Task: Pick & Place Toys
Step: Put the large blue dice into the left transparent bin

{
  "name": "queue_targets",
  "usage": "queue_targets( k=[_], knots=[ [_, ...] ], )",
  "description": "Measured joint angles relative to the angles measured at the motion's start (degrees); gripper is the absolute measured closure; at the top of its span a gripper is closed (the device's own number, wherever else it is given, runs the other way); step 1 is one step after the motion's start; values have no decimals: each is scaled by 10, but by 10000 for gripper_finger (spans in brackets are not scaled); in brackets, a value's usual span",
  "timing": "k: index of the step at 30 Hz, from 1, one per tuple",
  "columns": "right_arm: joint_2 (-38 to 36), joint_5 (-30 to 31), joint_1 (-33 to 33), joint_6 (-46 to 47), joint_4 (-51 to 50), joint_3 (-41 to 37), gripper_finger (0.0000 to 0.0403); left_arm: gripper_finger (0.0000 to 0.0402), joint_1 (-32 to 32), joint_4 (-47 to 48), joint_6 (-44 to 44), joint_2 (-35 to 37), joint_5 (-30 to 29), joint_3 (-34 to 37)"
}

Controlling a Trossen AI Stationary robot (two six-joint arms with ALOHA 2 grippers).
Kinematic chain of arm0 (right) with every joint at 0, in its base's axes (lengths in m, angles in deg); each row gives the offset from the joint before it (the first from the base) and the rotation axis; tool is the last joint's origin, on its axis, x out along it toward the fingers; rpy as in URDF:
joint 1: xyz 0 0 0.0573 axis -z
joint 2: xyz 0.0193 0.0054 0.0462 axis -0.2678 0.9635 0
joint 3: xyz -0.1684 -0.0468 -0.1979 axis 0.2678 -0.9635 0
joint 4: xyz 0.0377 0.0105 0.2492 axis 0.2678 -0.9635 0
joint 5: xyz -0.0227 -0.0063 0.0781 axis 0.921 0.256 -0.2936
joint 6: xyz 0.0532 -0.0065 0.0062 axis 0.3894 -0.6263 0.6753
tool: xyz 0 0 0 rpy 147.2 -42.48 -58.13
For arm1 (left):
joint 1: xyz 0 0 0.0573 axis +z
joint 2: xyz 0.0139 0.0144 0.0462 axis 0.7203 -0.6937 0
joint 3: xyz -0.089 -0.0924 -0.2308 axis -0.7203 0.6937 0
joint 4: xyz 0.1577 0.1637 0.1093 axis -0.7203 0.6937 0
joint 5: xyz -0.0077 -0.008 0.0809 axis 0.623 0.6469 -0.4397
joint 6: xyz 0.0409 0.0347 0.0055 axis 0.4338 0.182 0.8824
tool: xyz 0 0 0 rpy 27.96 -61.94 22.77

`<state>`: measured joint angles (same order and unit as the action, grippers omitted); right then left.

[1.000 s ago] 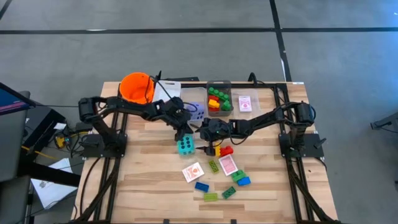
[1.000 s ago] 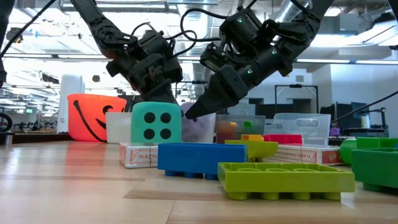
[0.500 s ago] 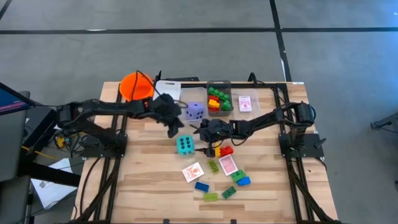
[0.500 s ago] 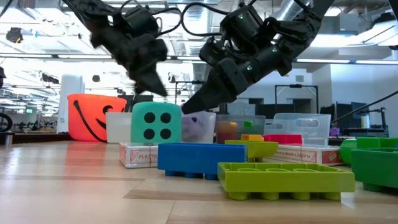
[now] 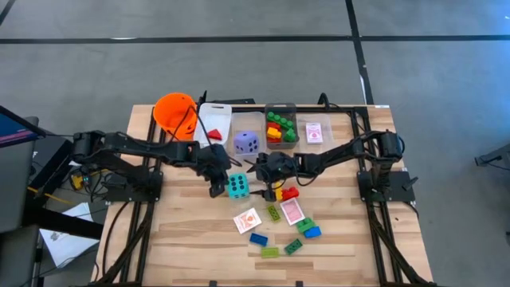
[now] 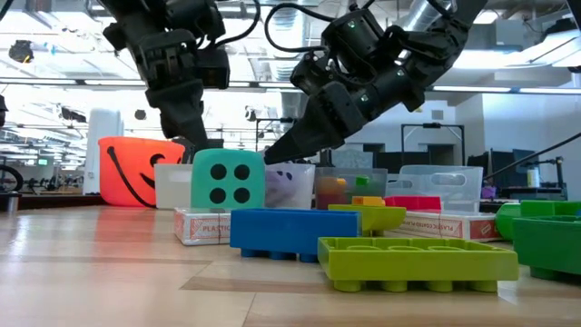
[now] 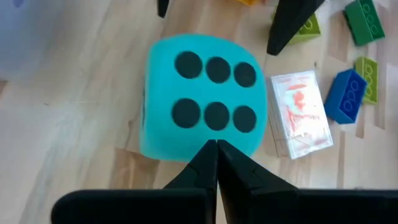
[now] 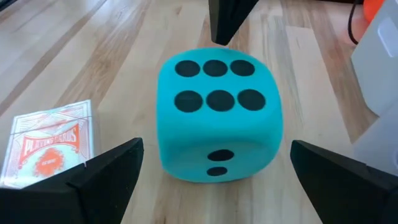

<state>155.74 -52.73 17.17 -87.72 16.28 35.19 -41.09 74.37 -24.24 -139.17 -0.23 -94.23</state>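
Observation:
The teal die (image 5: 237,186) rests on the table's middle with its six-dot face up. My left gripper (image 5: 218,185) is shut, its tips (image 7: 216,144) at the die's left edge, pointing down. My right gripper (image 5: 256,176) is open on the die's right side. Its two fingers (image 8: 106,168) stand wide apart, level, facing the die (image 8: 217,112) without touching it. The purple die (image 5: 247,143) sits in a clear bin. Cards (image 5: 248,220) and bricks (image 5: 258,238) lie nearer the front edge. My left gripper's shut fingertips (image 7: 216,149) stand at the upper left edge of the teal die (image 7: 205,93), slanting down from the table's left. I cannot tell whether they touch it. The die sits flat on the table.
The orange bucket (image 5: 175,112) stands at the far left. Clear bins along the far edge hold a red wedge (image 5: 213,134), bricks (image 5: 279,127) and a card pack (image 5: 315,131). A yellow and red brick pair (image 5: 283,193) lies just right of the die.
My left gripper has risen from above the teal die and swung toward the table's far left. It has then come back down to the die's left side. The die and my right gripper have kept still.

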Motion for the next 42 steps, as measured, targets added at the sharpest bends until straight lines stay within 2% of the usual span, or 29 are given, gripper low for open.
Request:
queue_targets(
  k=[11,24,34,42],
  knots=[
    [0,0,0,0,9,0,3,402,-11,52,-33,-7,0,0],
    [0,-2,0,6,11,0,3,402,0,-13,-30,-97,0,0],
    [0,-37,0,6,8,0,3,402,6,-24,-27,-92,0,0],
    [0,1,-1,6,11,0,3,402,6,-31,-27,-92,-6,0]
  ],
)
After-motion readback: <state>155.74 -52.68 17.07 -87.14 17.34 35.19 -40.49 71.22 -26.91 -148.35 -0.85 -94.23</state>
